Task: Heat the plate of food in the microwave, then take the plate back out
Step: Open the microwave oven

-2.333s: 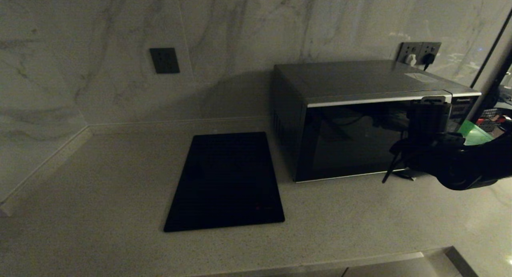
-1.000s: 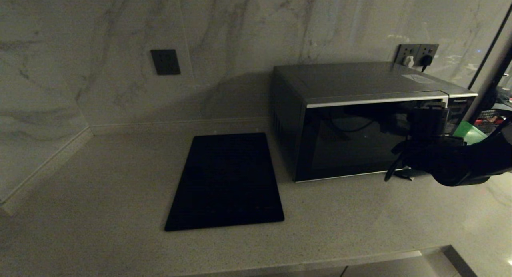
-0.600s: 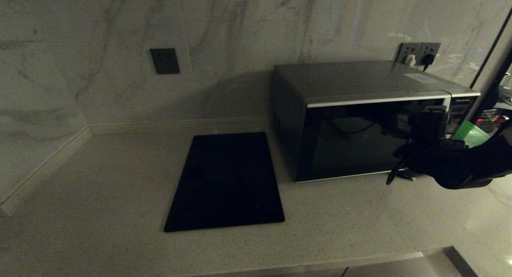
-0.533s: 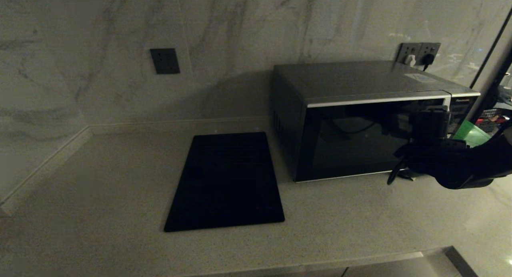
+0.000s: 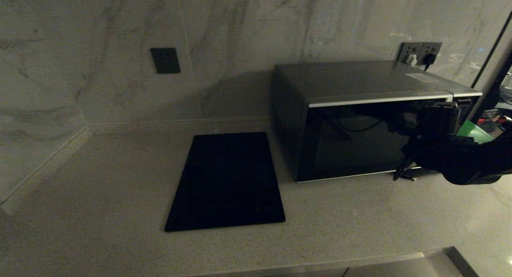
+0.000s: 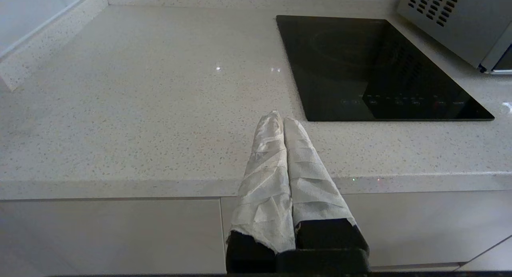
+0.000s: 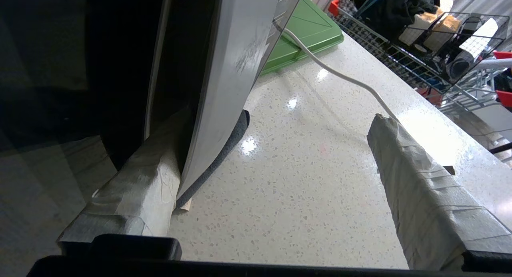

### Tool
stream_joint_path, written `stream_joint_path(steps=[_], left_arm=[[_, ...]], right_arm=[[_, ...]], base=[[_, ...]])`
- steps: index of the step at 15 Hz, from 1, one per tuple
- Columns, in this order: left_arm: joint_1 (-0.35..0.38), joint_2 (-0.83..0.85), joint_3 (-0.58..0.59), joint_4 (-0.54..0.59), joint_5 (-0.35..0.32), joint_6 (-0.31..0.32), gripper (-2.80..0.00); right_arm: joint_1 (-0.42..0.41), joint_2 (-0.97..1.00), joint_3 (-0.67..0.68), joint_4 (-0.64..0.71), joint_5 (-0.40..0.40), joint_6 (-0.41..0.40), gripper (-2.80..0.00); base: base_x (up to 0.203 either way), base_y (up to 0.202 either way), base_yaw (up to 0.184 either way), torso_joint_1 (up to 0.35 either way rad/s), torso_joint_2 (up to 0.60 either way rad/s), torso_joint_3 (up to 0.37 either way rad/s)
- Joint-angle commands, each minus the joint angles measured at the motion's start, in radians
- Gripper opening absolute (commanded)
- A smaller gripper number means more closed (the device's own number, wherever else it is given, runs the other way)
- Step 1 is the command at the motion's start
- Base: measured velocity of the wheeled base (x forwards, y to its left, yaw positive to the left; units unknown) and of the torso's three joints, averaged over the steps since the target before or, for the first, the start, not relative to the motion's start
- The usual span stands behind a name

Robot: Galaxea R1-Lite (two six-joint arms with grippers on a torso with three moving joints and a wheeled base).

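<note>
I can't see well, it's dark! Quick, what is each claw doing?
Left claw: closed, holding nothing.
Right claw: open, one finger behind the microwave door's edge.

The right arm reaches in from the right edge of the head view, its wrist bent toward the far side of the counter. The right gripper [image 7: 280, 149] has its taped fingers [image 7: 416, 189] spread wide apart. The left gripper [image 6: 283, 119] hangs parked just off the counter's near edge, its two taped fingers pressed together.
</note>
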Motion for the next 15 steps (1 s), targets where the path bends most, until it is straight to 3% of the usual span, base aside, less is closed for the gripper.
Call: stream_joint_path(steps=[1,6,7,15], left_arm=[[0.0,0.002,0.0,-0.001,0.0,-0.001,-2.8],[0.0,0.002,0.0,-0.001,0.0,-0.001,-2.8],[0.0,0.002,0.0,-0.001,0.0,-0.001,-2.8],[0.0,0.002,0.0,-0.001,0.0,0.0,-2.8]], right_arm=[[-0.009,0.003,-0.016,-0.009,-0.009,-0.001,0.0],[-0.024,0.032,-0.037,-0.009,-0.006,-0.012,0.0],[-0.024,0.032,-0.037,-0.009,-0.005,-0.01,-2.8],[0.012,0.032,0.003,-0.01,-0.012,-0.004,-2.8]], base=[[0.0,0.0,0.0,0.0,0.0,0.0],[0.0,0.0,0.0,0.0,0.0,0.0],[0.0,0.0,0.0,0.0,0.0,0.0],[0.0,0.0,0.0,0.0,0.0,0.0]])
